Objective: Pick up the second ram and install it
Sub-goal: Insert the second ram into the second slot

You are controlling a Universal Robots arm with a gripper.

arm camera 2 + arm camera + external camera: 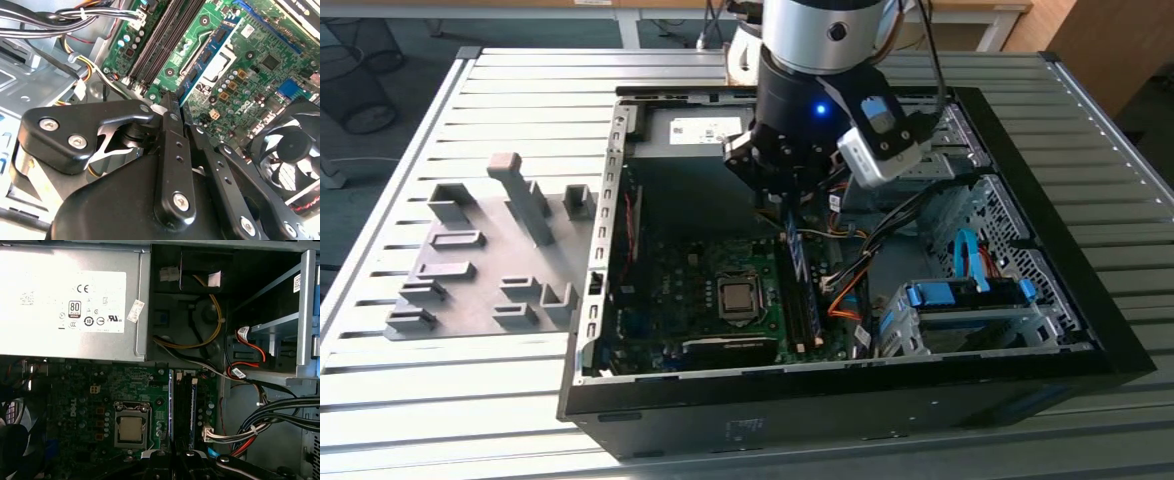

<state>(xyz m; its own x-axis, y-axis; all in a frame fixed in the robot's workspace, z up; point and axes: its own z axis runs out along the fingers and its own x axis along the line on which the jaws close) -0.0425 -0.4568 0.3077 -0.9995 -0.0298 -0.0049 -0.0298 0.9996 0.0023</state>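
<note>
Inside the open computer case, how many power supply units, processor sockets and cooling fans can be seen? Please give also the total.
Power supply unit: 1
Processor socket: 1
Cooling fan: 1
Total: 3

Robotics lab or assembly workshop. Slatted aluminium workbench (520, 370) under robot arm (817, 60); open desktop PC case (854, 400) directly beneath tool, motherboard (707, 290) exposed; grey fixture plate with holder blocks (480, 260) close beside case; wire wastebasket (354, 85) on floor beyond bench.
</note>
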